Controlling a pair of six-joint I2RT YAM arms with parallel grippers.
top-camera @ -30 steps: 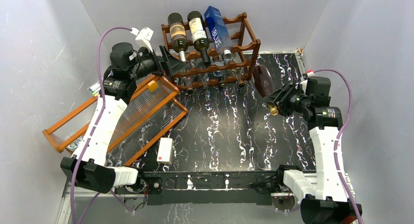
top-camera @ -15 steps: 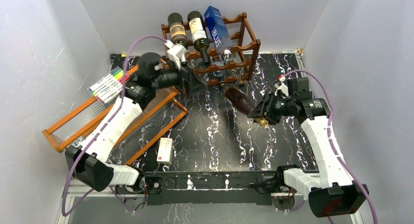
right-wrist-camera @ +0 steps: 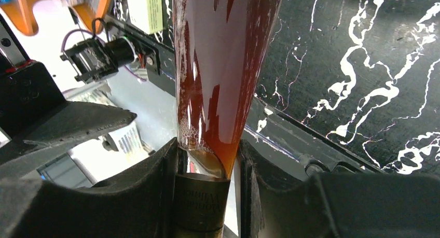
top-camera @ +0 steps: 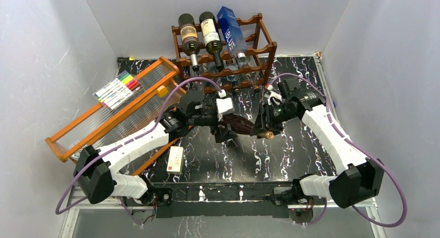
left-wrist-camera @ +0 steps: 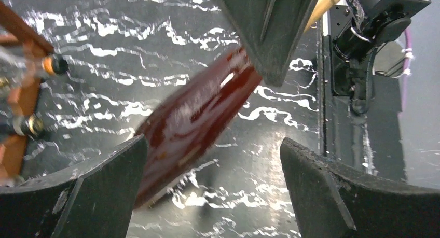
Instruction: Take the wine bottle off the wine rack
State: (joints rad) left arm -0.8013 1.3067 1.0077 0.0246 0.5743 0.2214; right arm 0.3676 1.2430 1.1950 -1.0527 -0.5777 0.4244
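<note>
The dark reddish-brown wine rack (top-camera: 259, 46) stands at the back of the table. A dark red wine bottle (top-camera: 240, 125) is held clear of the rack, tilted low over the middle of the black marbled table. My right gripper (top-camera: 261, 128) is shut on its neck just above the gold cap; the right wrist view shows the neck (right-wrist-camera: 207, 160) pinched between both fingers. My left gripper (top-camera: 223, 128) is open at the bottle's base. In the left wrist view the bottle (left-wrist-camera: 202, 113) reaches down between the wide-spread fingers (left-wrist-camera: 93, 191), close to the left one.
Two dark bottles (top-camera: 189, 33) and a blue bottle (top-camera: 231, 28) lie on the rack's top tier. An orange-framed tray (top-camera: 67, 131) leans at the left with markers (top-camera: 117, 90) on it. A small white box (top-camera: 176, 159) lies near the front edge.
My right arm has carried the bottle from the right side to the table's middle. My left arm has swung from the rack down to the bottle's base, still open.
</note>
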